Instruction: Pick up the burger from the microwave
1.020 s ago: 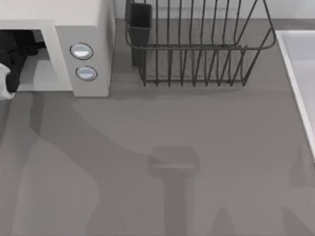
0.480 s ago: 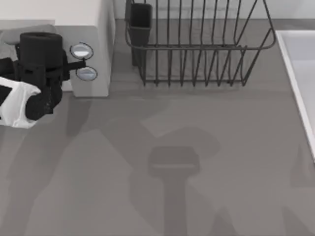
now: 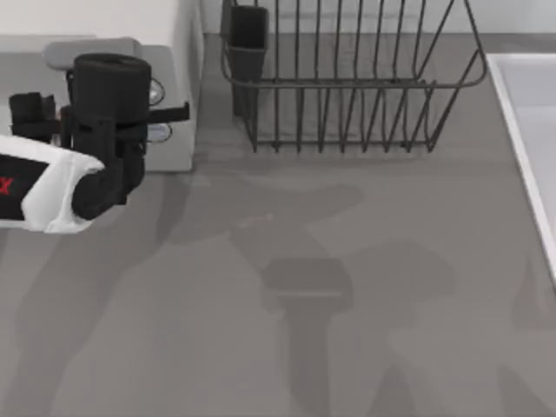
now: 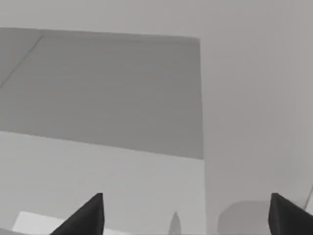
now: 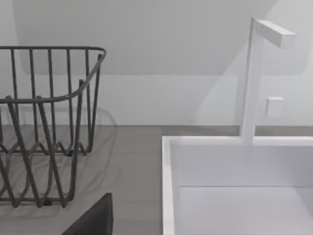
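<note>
**Left arm at the microwave's mouth**

While the left arm hangs over the far-left corner of the surface (image 3: 365,287), its dark wrist block covers the front of the microwave (image 3: 178,52), the white box standing at that corner. From above, the wrist hides the left pincer itself; the wrist camera on that arm looks into the microwave's grey cavity (image 4: 102,93), with the left pincer (image 4: 188,215) showing as two dark fingertips (image 4: 90,215) set wide apart, nothing between them. Part of the button panel peeks out beside the wrist block. The burger cannot be made out, neither in the cavity nor on the surface.

A dark wire dish rack (image 3: 347,87) stands along the far edge, just right of the microwave, with a small dark cup (image 3: 248,35) at its left end. A white sink (image 3: 530,130) runs along the right edge; a white faucet (image 5: 254,78) rises behind its basin. One dark fingertip (image 5: 95,220) of the right arm shows in its wrist camera, and whether that pincer is wide or narrow cannot be told.
</note>
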{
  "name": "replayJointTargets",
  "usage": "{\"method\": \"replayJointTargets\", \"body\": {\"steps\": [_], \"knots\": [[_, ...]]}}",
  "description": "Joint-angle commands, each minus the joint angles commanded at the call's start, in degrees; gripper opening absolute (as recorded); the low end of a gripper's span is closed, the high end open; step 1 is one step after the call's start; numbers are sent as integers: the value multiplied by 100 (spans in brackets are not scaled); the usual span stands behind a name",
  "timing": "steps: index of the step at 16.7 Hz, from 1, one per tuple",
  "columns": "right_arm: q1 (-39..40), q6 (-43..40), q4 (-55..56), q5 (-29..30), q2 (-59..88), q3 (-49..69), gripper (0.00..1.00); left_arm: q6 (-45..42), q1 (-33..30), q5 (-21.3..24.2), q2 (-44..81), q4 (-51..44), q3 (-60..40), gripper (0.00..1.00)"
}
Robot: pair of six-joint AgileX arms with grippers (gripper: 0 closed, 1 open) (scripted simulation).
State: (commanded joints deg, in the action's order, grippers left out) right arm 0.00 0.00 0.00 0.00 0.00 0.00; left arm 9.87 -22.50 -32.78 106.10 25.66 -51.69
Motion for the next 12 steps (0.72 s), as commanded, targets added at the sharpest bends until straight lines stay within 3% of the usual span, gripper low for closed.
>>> {"method": "replayJointTargets", "body": {"steps": [8, 12], "knots": [[0, 0, 0, 0, 0, 0, 100, 87, -864, 349, 1505, 2393, 283, 0], [0, 0, 0, 0, 0, 0, 100, 101, -1031, 431, 1774, 2742, 358, 0]]}}
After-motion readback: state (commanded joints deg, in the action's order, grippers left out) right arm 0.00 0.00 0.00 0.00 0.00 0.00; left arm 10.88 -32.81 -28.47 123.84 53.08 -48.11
